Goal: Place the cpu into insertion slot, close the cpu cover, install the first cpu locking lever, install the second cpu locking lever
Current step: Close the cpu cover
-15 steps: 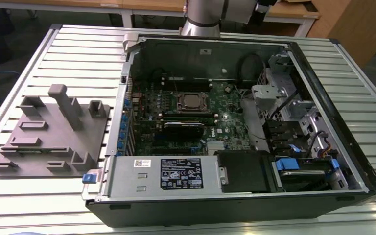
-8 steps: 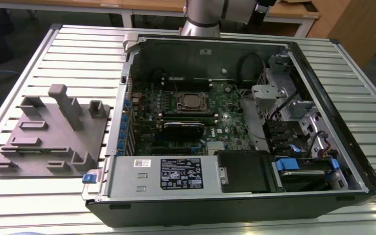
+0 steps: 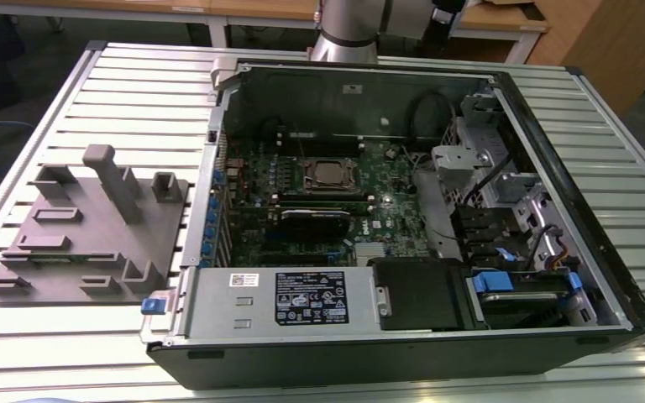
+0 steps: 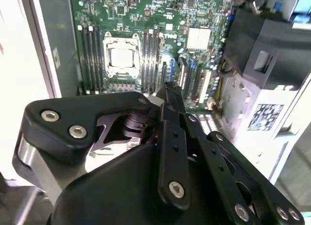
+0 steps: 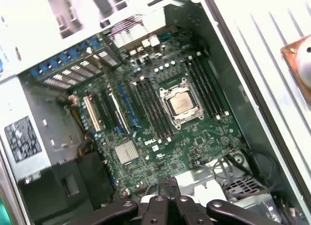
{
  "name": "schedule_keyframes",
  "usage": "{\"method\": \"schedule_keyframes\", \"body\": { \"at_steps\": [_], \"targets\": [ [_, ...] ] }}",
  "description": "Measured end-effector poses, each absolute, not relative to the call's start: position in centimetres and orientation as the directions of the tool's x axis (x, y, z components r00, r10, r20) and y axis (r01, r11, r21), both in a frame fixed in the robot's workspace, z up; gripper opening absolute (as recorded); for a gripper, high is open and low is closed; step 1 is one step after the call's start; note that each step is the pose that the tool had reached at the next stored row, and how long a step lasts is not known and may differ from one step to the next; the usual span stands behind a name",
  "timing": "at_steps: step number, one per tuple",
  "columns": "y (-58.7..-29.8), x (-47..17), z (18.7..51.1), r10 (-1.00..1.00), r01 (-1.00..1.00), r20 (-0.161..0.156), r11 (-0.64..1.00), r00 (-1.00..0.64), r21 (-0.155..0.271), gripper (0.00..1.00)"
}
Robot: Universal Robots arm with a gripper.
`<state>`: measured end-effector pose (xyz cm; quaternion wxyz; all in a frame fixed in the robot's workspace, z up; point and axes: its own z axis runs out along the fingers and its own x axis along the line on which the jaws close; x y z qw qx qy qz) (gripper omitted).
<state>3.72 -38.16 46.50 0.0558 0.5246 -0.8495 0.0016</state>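
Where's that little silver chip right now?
The chip sits in its square socket on the green motherboard, inside the open computer case. In the first wrist view, long memory slots flank it on both sides.

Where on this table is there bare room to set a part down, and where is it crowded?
Bare slats lie between the grey fixture and the table's far edge, and between the fixture and the near edge. Inside the computer case is crowded.
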Motion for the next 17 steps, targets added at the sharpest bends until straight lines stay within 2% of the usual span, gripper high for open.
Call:
{"method": "schedule_keyframes", "body": {
  "at_steps": [17],
  "targets": [
    [-38.16,3.72,45.89,-0.713,-0.712,0.097,0.7,-0.694,0.056,0.1]
  ]
}}
